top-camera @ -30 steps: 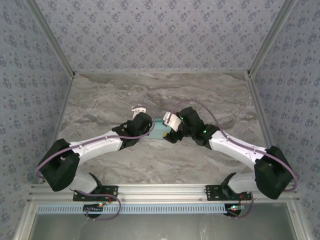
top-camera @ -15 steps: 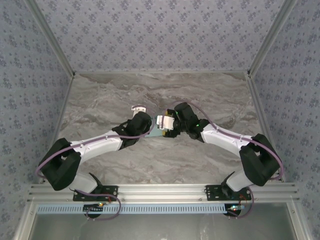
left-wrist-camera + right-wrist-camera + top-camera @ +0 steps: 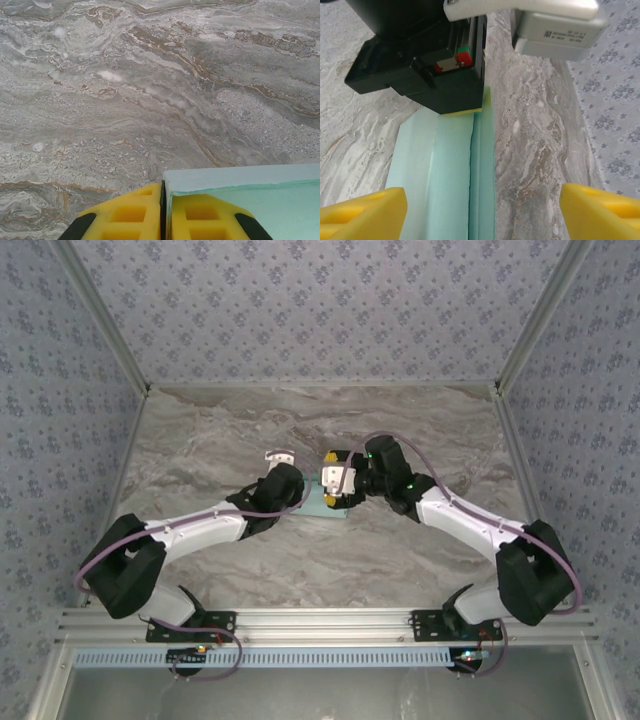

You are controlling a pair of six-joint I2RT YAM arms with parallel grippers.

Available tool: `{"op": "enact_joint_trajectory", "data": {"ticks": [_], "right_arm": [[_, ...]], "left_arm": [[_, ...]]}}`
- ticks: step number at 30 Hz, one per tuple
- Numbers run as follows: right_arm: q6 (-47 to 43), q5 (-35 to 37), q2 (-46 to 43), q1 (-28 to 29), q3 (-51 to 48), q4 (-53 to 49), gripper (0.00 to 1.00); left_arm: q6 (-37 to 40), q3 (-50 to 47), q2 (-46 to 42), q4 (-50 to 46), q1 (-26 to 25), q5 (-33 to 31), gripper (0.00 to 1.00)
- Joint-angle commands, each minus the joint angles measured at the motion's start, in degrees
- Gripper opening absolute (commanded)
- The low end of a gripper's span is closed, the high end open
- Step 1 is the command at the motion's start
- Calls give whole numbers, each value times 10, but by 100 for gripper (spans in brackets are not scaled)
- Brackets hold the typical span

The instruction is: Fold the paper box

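**A:** how's this crease best pressed? The pale aqua-blue thin-card paper box (image 3: 330,503) is laid on the grey marbled table (image 3: 150,75).

**B:** One box edge is clamped by the closed left gripper (image 3: 163,212). The right gripper (image 3: 480,215) is spread wide above the box, nothing gripped. It should be lowered squarely along the fold.

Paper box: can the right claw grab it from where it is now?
Probably yes. The right claw is open, with the paper box right in front, between its yellow fingers, and nothing blocking. The left claw is shut on the box's far edge, out of the way.
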Motion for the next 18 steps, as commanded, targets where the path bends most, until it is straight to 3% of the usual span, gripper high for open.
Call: {"op": "enact_joint_trajectory", "data": {"ticks": [1, 5, 10, 13, 18], "right_arm": [[-2, -21, 34, 2, 22, -21, 82], [37, 24, 75, 2, 11, 27, 80], [27, 57, 95, 4, -21, 89, 68], [14, 87, 102, 10, -52, 153, 68], [-19, 149, 133, 26, -72, 201, 58]], "left_arm": [[4, -16, 14, -26, -3, 24, 10], [2, -24, 11, -17, -3, 27, 10], [11, -29, 2, -11, -2, 37, 15], [16, -35, -26, -1, 1, 44, 31], [27, -75, -112, 40, 9, 69, 58]]}}
